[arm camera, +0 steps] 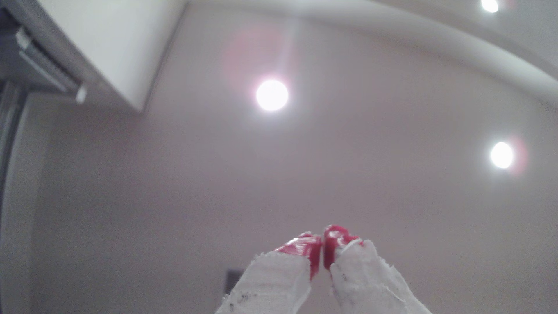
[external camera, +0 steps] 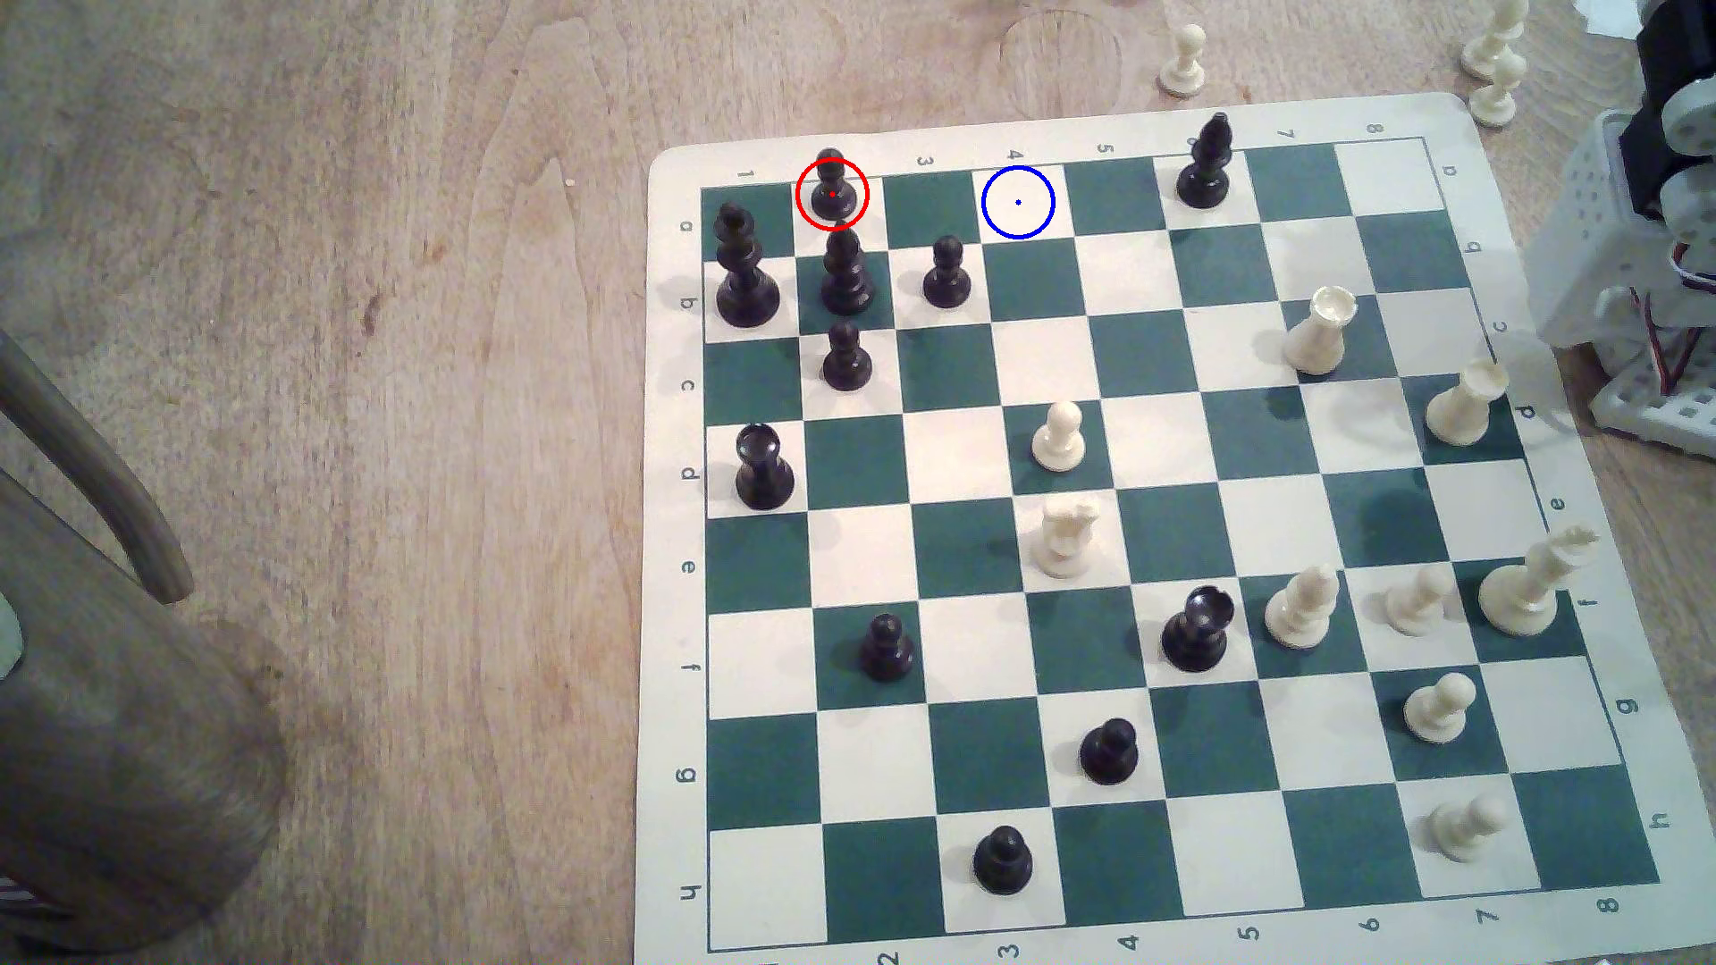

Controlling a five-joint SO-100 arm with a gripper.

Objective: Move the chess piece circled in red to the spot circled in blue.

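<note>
At the exterior view's right edge, beside the board's far corner, the arm's white base and folded links stand on the counter (external camera: pixel 371 464). In the wrist view the pincer (arm camera: pixel 321 252) points up at a ceiling with three round lights; its red-tipped, white-wrapped fingers (arm camera: pixel 302 250) are pressed nearly together, a thin gap between them, holding nothing.

From there the chess piece circled in red (external camera: pixel 831 186) lies well apart, across the whole far row toward the exterior view's left, upright on a white square in the second file. A taller black piece (external camera: pixel 845 274) stands just in front of it and the black king (external camera: pixel 743 269) is near on the diagonal. The spot circled in blue (external camera: pixel 1018 202) sits in the same far row, two files toward the exterior view's right, bare, so between pawn and arm.

The reach, as I judge it, must swing down and run leftward along that row, passing the black bishop (external camera: pixel 1205 162).
</note>
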